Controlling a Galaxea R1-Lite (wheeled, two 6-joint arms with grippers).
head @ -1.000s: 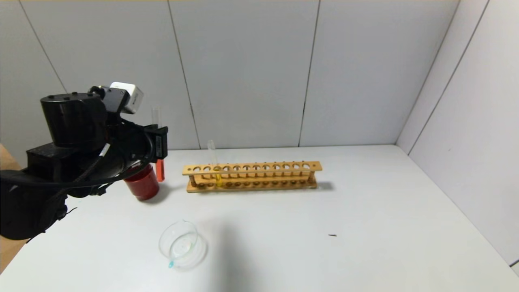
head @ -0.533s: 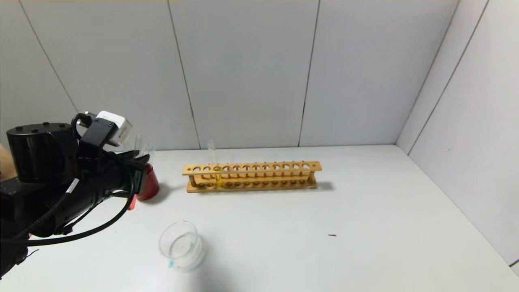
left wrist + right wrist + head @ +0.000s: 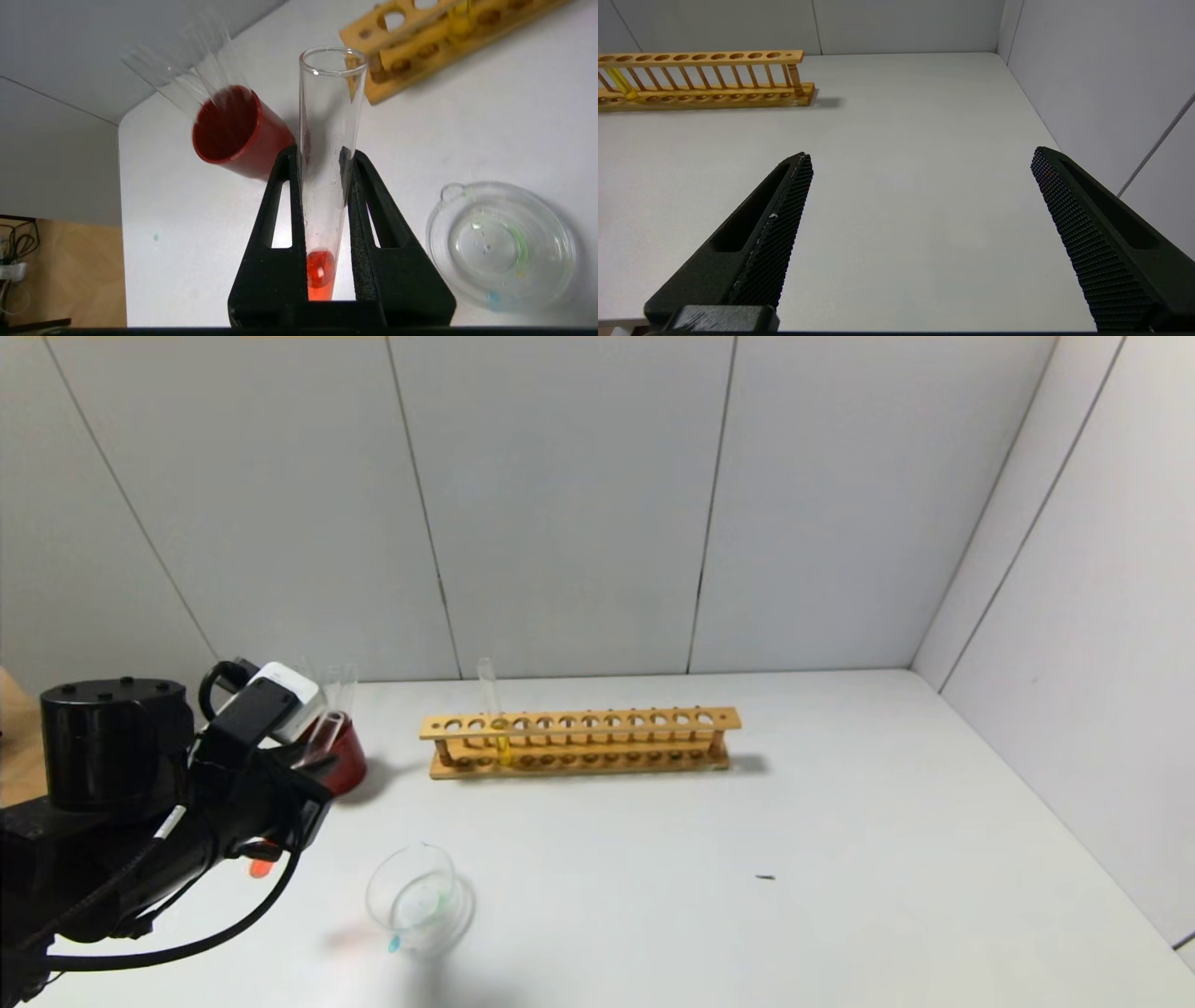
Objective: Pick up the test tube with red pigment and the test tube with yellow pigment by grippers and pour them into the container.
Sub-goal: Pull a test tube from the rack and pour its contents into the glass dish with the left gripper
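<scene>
a long wooden test tube rack [image 3: 581, 741] stands on the white table [image 3: 747, 859] near the grey back wall [image 3: 560, 504]. a dark red cup [image 3: 344, 756], holding colourless tubes [image 3: 187, 84], stands beside the rack's left end. a tiny dark speck [image 3: 766, 877] lies on the table forward of the rack's right end.

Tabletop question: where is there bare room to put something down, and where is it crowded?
Bare: the table right of the wooden rack out to the side wall. Crowded: the left, where the left gripper holds the red-pigment tube by the red cup and glass dish.
</scene>
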